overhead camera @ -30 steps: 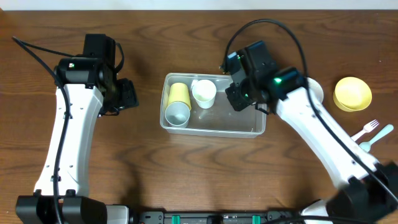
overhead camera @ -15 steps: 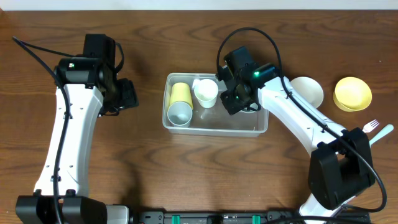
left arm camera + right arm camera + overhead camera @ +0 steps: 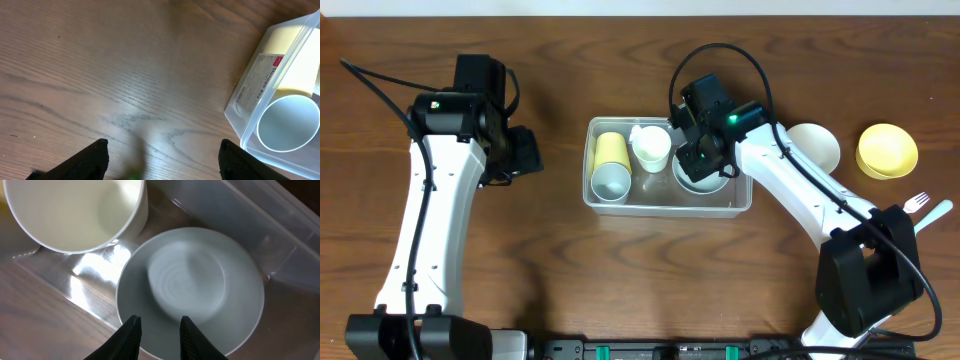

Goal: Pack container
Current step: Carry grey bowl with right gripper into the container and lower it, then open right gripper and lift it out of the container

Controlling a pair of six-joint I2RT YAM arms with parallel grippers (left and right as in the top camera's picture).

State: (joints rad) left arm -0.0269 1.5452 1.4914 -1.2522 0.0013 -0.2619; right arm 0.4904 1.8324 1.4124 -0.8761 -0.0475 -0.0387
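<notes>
The clear container [image 3: 665, 207] stands mid-table. It holds a yellow cup [image 3: 608, 148] lying on its side, a pale cup [image 3: 611, 183], an upright white cup [image 3: 651, 147] and a pale bowl [image 3: 705, 180] at its right end. My right gripper [image 3: 695, 155] hovers over that bowl. In the right wrist view its fingers [image 3: 160, 335] are apart above the bowl's near rim [image 3: 200, 285], beside the white cup [image 3: 75, 210]. My left gripper [image 3: 525, 152] is open and empty over bare wood, left of the container [image 3: 250, 95].
A white bowl [image 3: 817, 145] and a yellow bowl [image 3: 887, 150] sit right of the container. A white fork [image 3: 917, 205] and a pale blue spoon [image 3: 930, 218] lie at the right edge.
My right gripper came down over the container's right end, and the pale bowl now lies inside there. The container shifted slightly. The left arm has not moved.
</notes>
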